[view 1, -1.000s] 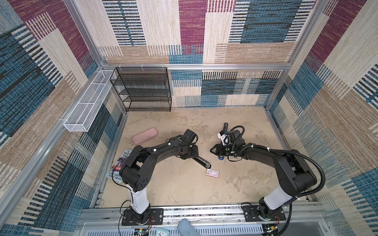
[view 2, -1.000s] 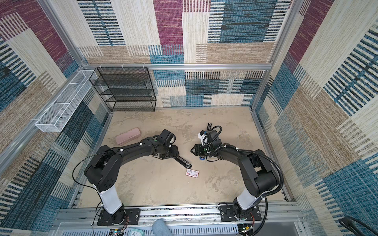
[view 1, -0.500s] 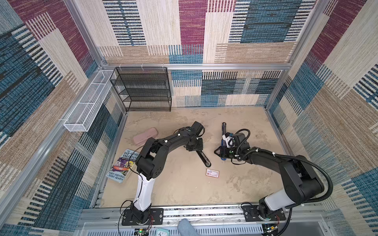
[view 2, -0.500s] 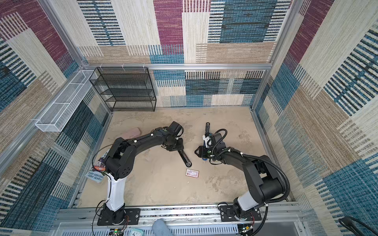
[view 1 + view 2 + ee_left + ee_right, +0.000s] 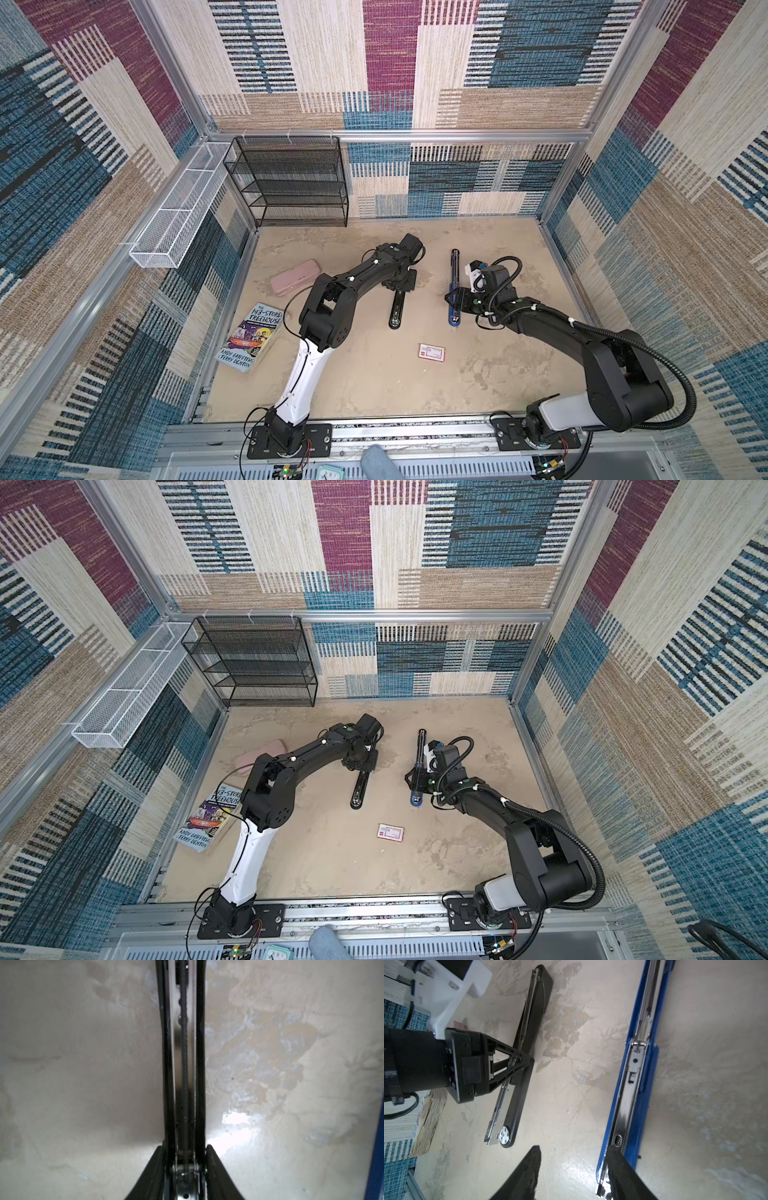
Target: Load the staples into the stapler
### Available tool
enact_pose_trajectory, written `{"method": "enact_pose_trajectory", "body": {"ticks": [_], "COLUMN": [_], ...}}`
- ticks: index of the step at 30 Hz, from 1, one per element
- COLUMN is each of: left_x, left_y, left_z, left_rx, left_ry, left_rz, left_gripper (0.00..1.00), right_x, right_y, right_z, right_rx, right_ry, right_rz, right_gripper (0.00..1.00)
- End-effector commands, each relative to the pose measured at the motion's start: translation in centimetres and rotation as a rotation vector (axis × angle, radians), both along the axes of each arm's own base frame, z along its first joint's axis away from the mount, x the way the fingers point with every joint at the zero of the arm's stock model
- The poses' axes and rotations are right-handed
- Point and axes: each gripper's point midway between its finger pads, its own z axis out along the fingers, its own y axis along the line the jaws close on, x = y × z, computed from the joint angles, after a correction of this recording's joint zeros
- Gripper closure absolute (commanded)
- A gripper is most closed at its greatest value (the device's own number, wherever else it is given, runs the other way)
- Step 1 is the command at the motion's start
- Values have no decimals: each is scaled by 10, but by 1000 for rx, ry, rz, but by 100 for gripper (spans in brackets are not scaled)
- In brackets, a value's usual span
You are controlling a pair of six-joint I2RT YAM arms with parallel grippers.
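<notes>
Two staplers lie opened flat on the table. The black stapler [image 5: 396,311] [image 5: 360,789] has my left gripper [image 5: 401,286] [image 5: 185,1147] shut on its hinge end, and its fingers [image 5: 214,1159] press both sides. The blue stapler [image 5: 454,318] [image 5: 417,800] [image 5: 633,1084] lies to its right. My right gripper [image 5: 455,297] [image 5: 573,1151] stands open beside it, with one finger over the near end of its metal rail and the other over bare table. The staples box [image 5: 431,352] [image 5: 390,833], white with a red edge, lies shut near the front, away from both grippers.
A pink pencil case [image 5: 294,277] and a book [image 5: 255,336] lie at the left. A black mesh shelf [image 5: 291,183] stands at the back left. A white wire basket [image 5: 178,208] hangs on the left wall. The black stapler [image 5: 517,1076] also shows in the right wrist view.
My left jaws have narrowed onto the black stapler, and it has swung to point toward the front. The left elbow moved right, uncovering the book. My right gripper shifted slightly right along the blue stapler.
</notes>
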Motion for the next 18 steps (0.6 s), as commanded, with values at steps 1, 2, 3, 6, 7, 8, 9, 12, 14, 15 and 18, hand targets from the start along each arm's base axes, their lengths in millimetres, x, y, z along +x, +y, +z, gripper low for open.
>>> {"method": "enact_pose_trajectory", "body": {"ticks": [1,2,3,6,7,8,9,12,14,15,18], "left_x": [13,17,22,34,37,39,39,36,30,26,12], "left_y": [7,7,6,3,3,2,2,5,7,9,15], "left_z": [-1,1,2,5,7,9,12,26,36,40,60], "left_rx": [65,63,62,53,49,44,41,34,26,22,-2], "left_ry": [-24,-31,-39,-56,-57,-57,-59,-70,-70,-69,-69], "left_rz": [-41,-39,-37,-34,-32,-32,-34,-38,-42,-43,-38], "left_gripper": [66,66,66,65,63,59,55,46,44,44,44], "right_x": [1,1,1,0,0,0,0,-1,-3,-4,-11], "right_y": [-7,-7,-7,-6,-6,-5,-5,-2,-1,-2,-2], "right_z": [-6,-6,-6,-5,-4,-3,-1,5,7,8,11], "right_rx": [-26,-26,-24,-21,-20,-18,-17,-10,-10,-10,-13], "right_ry": [22,25,27,28,27,26,23,14,13,12,11], "right_rz": [-42,-45,-44,-41,-38,-34,-32,-15,-1,3,19], "right_gripper": [45,45,45,45,45,45,45,44,44,44,44]}}
